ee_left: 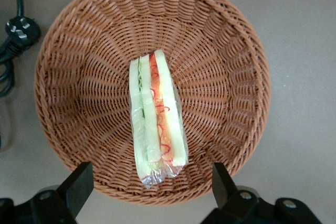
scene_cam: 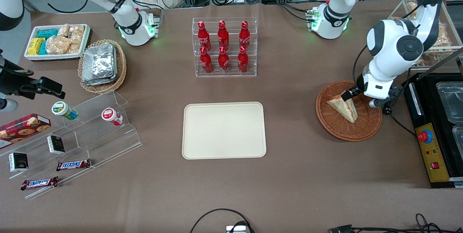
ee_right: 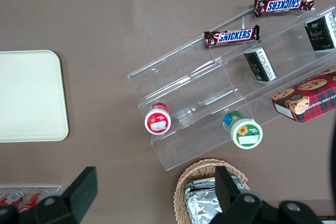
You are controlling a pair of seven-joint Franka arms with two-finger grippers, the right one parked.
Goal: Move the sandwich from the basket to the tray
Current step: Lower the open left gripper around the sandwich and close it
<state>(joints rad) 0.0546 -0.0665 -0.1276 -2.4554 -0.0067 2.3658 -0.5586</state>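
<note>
One sandwich (ee_left: 156, 121) was recorded lying in the round wicker basket (ee_left: 231, 66), directly beneath the gripper (ee_left: 152, 182), which was held above the basket with its jaws spread wide and nothing between them. The wedge was found centred between the two fingers (ee_left: 79, 184), its long axis running crosswise to the line from jaw to jaw, so that the flat bread faces were presented to the pads; a straight descent and closure was judged sufficient. Sandwich: pale white bread, soft, layered with green and red-orange filling along the cut edge, wrapped in clear glossy film. Basket: reddish-brown woven cane, shallow, ribbed, with a raised rim. Tray (scene_cam: 224, 130): cream-beige plastic, flat, rectangular, rounded corners, low rim, bare; located well apart from the jaws, toward the parked arm's end of the table.
</note>
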